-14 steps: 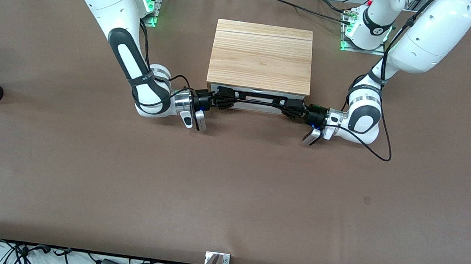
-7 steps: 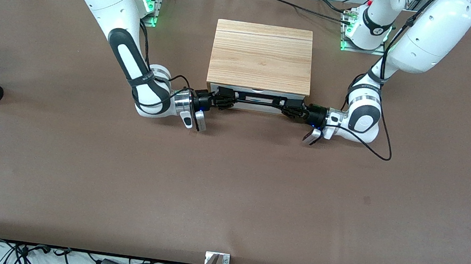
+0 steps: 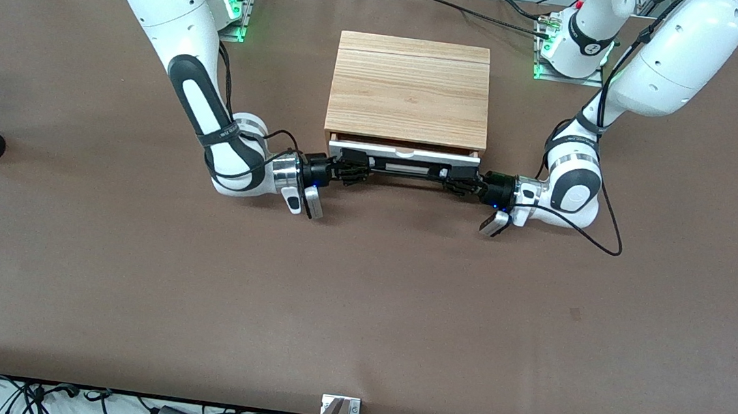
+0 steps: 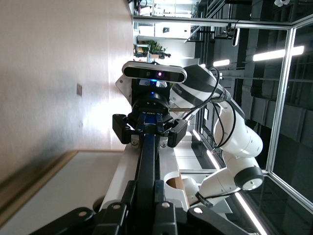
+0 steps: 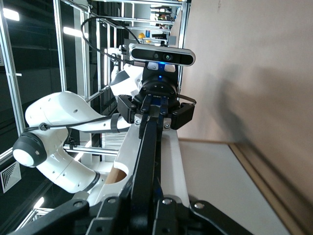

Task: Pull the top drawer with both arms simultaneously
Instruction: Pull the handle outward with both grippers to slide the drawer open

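Both arms on the handle, drawer just cracked open

The right gripper and the left gripper each pinch an end of the black bar handle. The top drawer, white-fronted, pokes slightly out of the light-wood cabinet mid-desk, so most of the pull looks left to do.

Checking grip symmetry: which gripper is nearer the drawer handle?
Neither: the left gripper is shut on the handle at the left arm's end, the right gripper on its other end.
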